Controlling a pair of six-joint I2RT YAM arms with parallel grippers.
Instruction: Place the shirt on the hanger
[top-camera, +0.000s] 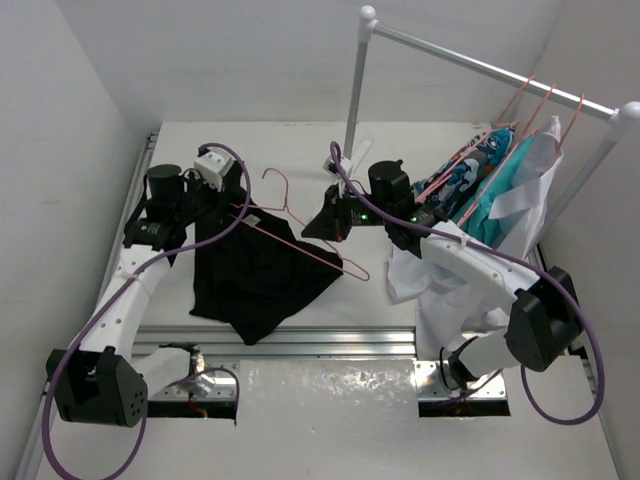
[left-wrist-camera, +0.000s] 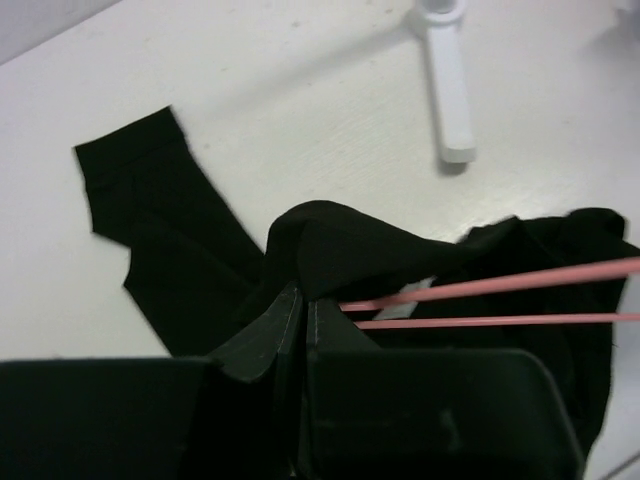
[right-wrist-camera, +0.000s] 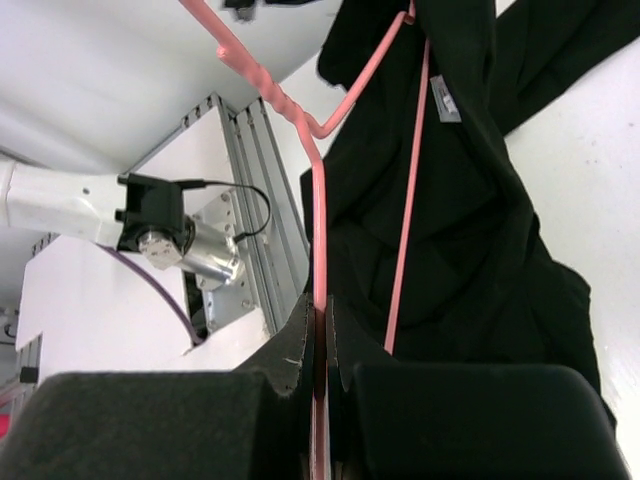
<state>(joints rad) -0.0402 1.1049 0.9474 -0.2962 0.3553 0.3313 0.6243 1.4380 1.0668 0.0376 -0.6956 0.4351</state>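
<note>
**A:** Right tool is clenched on the hanger, with the pink wire pinched between its fingers.

**B:** And the left?

**A:** Left tool is clamped on a fold of the shirt, next to the neck label. Both hanger rods run in under that fold.

**B:** Where's the shirt?

**A:** Mostly slumped on the table between the arms, one sleeve spread flat. The hanger lies across its top edge with the hook clear of the cloth.

**B:** Step?

**A:** Looks like threading. One hanger end seems to be in the neck opening and neither shoulder is seated. Next the left tool likely has to draw cloth over that end while the right holds the hanger steady. Thin wire, so it could twist in the grip.
</note>
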